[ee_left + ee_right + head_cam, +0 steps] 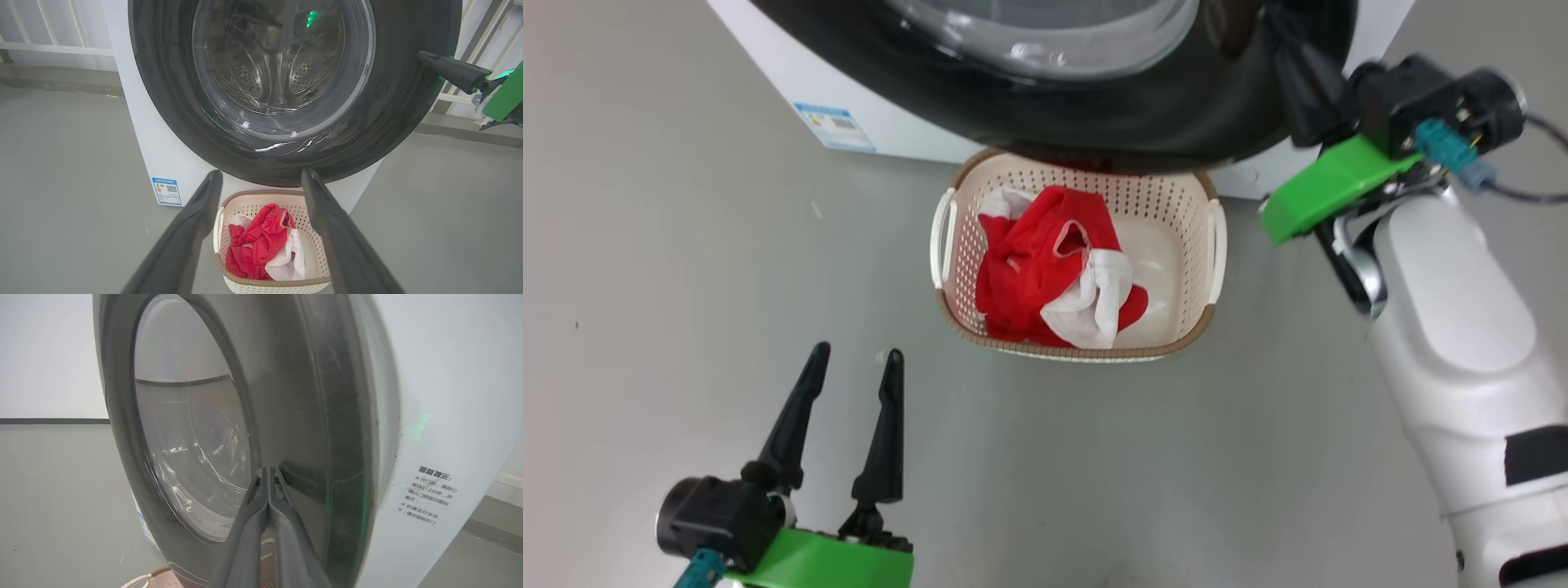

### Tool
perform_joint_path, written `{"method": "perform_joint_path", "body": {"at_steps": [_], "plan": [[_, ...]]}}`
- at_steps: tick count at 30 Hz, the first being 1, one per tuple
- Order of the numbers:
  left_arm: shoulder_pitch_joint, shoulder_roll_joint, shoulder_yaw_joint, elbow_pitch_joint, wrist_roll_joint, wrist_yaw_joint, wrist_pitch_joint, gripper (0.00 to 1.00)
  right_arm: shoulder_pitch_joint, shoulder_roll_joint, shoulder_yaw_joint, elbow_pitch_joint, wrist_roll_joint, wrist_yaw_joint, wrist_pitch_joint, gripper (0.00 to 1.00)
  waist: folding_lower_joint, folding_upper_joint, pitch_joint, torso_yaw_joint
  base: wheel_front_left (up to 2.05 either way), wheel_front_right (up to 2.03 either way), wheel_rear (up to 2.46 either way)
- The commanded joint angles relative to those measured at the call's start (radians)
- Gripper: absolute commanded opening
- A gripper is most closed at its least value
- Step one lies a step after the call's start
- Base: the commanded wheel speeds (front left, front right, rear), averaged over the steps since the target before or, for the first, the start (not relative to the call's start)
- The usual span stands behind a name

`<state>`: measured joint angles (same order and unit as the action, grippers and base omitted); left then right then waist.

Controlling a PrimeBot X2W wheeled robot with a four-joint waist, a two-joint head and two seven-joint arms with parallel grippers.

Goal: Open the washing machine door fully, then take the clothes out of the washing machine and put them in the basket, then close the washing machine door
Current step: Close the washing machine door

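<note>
You have one washing machine, and whether its one door is latched you cannot tell. One basket sits on the floor just under the door's lower rim, holding one heap of red and white clothes. Your left hand stands wide and empty near the basket. Your right hand, fingers pressed together, has its tips at the door's black rim.

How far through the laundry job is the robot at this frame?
Done: the clothes lie in the basket. In hand: the shut right gripper has its tips on the door; whether it is latched I cannot tell. The left gripper hangs open, empty. Left: finish closing, if the door is not yet latched.
</note>
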<state>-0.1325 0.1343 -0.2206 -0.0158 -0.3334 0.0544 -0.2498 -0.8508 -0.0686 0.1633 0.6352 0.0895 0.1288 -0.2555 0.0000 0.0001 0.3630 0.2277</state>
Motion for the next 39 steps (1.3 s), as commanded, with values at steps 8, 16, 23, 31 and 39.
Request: {"method": "perform_joint_path", "body": {"at_steps": [8,16,23,31,39], "plan": [[-0.049,-0.011,0.033,-0.015,0.011,-0.027,-0.012,1.00,-0.118,-0.008,-0.024,0.017,-0.045,0.002,-0.006,0.00,0.0000,-0.0001,0.063,0.023,0.00,0.00,0.00],[-0.077,-0.033,0.041,-0.003,0.019,-0.051,-0.012,1.00,-0.246,-0.039,-0.043,0.071,-0.093,0.002,-0.006,0.00,0.0000,-0.0001,0.113,0.037,0.00,0.00,0.00],[-0.098,-0.045,0.047,0.011,0.035,-0.065,-0.012,1.00,-0.292,-0.042,-0.066,0.088,-0.108,0.002,-0.006,0.00,0.0000,-0.0001,0.134,0.046,0.00,0.00,0.00],[-0.111,-0.056,0.067,0.016,0.050,-0.071,-0.012,1.00,-0.285,-0.038,-0.065,0.084,-0.103,0.002,-0.006,0.00,0.0000,-0.0001,0.136,0.035,0.00,0.00,0.00],[-0.108,-0.070,0.097,0.011,0.034,-0.068,-0.012,1.00,-0.229,-0.012,-0.050,0.062,-0.062,0.002,-0.006,0.00,0.0000,-0.0001,0.120,-0.001,0.00,0.00,0.00]]}}
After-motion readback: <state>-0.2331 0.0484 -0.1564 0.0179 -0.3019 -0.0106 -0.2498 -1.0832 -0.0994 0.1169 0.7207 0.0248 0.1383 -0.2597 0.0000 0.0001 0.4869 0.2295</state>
